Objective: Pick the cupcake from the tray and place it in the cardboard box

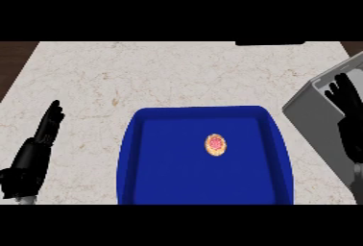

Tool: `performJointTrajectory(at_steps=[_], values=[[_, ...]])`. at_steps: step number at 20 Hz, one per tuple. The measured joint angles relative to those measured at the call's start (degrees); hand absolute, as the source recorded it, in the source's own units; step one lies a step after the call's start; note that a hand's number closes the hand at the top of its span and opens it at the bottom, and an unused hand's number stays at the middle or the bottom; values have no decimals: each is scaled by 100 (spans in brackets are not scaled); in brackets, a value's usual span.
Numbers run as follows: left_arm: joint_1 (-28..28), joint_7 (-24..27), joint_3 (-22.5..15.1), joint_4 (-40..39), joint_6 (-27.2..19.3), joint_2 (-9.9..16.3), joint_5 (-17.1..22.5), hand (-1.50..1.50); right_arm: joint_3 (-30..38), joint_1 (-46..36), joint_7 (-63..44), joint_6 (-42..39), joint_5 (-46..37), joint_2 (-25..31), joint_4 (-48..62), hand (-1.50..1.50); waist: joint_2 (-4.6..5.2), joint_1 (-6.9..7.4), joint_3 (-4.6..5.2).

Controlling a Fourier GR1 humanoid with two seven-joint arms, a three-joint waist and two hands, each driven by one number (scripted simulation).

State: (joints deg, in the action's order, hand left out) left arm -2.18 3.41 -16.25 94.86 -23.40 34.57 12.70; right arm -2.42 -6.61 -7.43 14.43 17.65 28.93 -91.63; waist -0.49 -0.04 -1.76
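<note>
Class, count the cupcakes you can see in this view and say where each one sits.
1. The single cupcake sits inside the blue tray, slightly right of its middle, touching neither robot hand. None shows elsewhere on the counter.

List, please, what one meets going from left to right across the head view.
Black left hand, fingers straight → dark blue rectangular tray → small round cupcake with pink top, inside the tray → grey box at the right edge, with the black right hand over it.
</note>
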Motion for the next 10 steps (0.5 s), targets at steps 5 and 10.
performJointTrajectory(at_steps=[5, 10], values=[[510, 5, -107, 55, 374, 144, -167, 0, 35, -613, -57, -219, 4, 250, -802, -150, 13, -68, 144], [939, 150, -291, -9, 1011, 144, -75, 0, -178, -1025, -94, -776, -569, 1033, -1181, -150, 39, -93, 182]])
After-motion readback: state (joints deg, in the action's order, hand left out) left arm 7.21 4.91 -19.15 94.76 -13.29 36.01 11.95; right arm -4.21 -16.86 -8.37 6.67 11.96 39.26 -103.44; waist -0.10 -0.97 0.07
